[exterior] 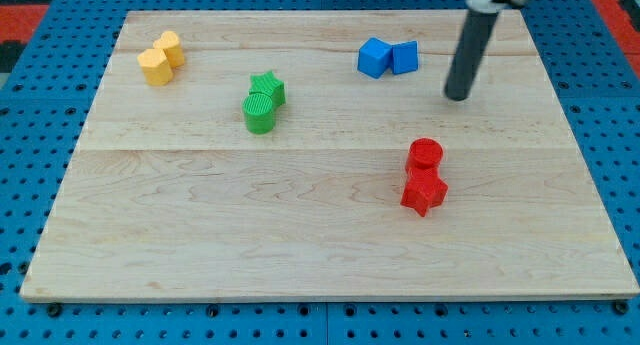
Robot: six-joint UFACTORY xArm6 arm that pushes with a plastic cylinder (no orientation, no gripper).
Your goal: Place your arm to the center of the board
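Note:
My tip [458,96] is the lower end of a dark rod that comes down from the view's top right. It rests on the wooden board [300,215] just right of two blue blocks, a blue cube [374,57] and a blue wedge-like block [405,56]. It stands apart from them. Two red blocks lie below my tip: a red cylinder [425,153] and a red star-like block [424,191], touching each other. A green star [268,86] and a green cylinder [259,113] sit left of the board's middle.
Two yellow blocks [160,58] lie touching at the board's top left corner. A blue pegboard surface [30,115] surrounds the board on all sides.

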